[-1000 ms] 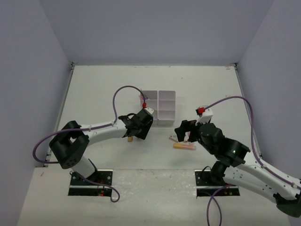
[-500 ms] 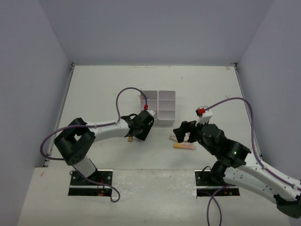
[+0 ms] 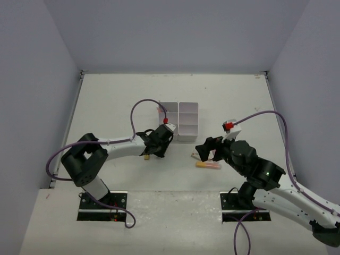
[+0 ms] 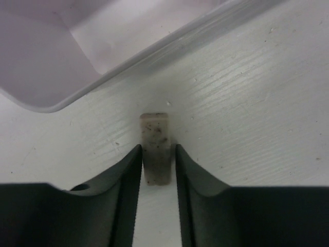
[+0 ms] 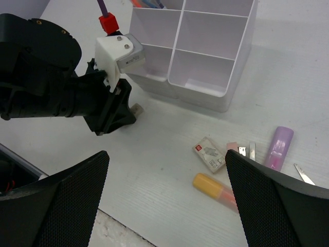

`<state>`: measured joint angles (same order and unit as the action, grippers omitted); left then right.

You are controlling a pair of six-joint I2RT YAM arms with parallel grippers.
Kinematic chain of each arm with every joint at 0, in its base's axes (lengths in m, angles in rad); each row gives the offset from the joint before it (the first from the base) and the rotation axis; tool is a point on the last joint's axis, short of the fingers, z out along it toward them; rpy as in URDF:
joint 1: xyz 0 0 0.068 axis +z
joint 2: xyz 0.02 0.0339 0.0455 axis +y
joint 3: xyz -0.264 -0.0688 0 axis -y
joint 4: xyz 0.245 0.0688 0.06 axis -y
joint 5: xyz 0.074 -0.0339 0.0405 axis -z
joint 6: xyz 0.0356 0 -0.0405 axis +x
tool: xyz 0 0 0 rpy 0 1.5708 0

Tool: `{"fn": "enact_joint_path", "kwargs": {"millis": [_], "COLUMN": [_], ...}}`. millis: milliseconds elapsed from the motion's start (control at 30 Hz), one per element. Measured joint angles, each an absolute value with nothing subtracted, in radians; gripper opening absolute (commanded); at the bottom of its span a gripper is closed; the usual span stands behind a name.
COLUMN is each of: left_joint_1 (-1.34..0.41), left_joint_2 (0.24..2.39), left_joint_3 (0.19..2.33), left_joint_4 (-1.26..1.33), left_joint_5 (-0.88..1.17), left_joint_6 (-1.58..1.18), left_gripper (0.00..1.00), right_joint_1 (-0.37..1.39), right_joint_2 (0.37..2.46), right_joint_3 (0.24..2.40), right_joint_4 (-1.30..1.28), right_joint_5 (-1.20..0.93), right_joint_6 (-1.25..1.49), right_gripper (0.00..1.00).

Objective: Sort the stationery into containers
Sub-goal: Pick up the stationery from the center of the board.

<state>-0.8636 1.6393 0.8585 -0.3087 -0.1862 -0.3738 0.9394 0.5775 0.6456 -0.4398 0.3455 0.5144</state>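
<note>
Two arms reach over the white table (image 3: 117, 106). The left end effector (image 4: 158, 149) is low on the table just in front of the organizer (image 3: 179, 122), near its front-left corner. Its two dark fingers (image 4: 121, 190) are pinching a tan eraser (image 4: 156, 154) by its long sides. The eraser is speckled with dirt and lies flat on the table, one end poking out past the fingertips toward the organizer's rounded corner (image 4: 154, 51), close to it but apart.

From the right wrist, the same eraser (image 5: 137, 109) shows as a small tan block at the tip of the left end effector (image 5: 110, 116), just beside the organizer's front wall (image 5: 195, 100).

The right end effector (image 5: 164, 206) hangs above the table with its fingers spread wide and nothing between them. Under it lies a loose cluster in front of the organizer's right side:
- an orange marker (image 5: 215, 190)
- a pink marker (image 5: 279, 148)
- a labelled eraser (image 5: 209, 153)
- a pink eraser (image 5: 232, 147) beside the labelled eraser

A few small pieces next to these are too small to tell.

The organizer's near compartments show bare white floors. Coloured pens (image 5: 149, 4) stick out of a far left one.
</note>
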Motion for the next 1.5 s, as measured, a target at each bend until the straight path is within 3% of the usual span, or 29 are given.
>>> {"fn": "enact_joint_path", "kwargs": {"millis": [267, 600, 900, 1133, 1333, 1500], "left_joint_1": [-0.860, -0.974, -1.041, -0.960, -0.835, -0.828], "left_joint_2": [1.628, 1.541, 1.248, 1.169, 1.244, 1.259], "left_joint_3": [0.836, 0.793, 0.824, 0.951, 1.076, 1.127], "left_joint_4": [-0.266, -0.309, -0.376, -0.367, -0.338, -0.332], "left_joint_5": [-0.165, -0.143, -0.252, -0.406, -0.396, -0.378], "left_joint_6": [-0.373, -0.401, -0.399, -0.425, -0.355, -0.205], "left_gripper": [0.02, 0.00, 0.00, 0.00, 0.00, 0.00], "right_joint_1": [0.939, 0.939, 0.939, 0.939, 0.939, 0.939], "right_joint_2": [0.543, 0.534, 0.489, 0.374, 0.354, 0.358], "right_joint_3": [0.646, 0.646, 0.645, 0.618, 0.617, 0.617], "right_joint_4": [-0.440, -0.438, -0.435, -0.417, -0.413, -0.413], "right_joint_5": [0.345, 0.345, 0.349, 0.379, 0.385, 0.385], "right_joint_6": [0.514, 0.511, 0.511, 0.511, 0.512, 0.512], "right_gripper": [0.99, 0.99, 0.99, 0.99, 0.99, 0.99]}}
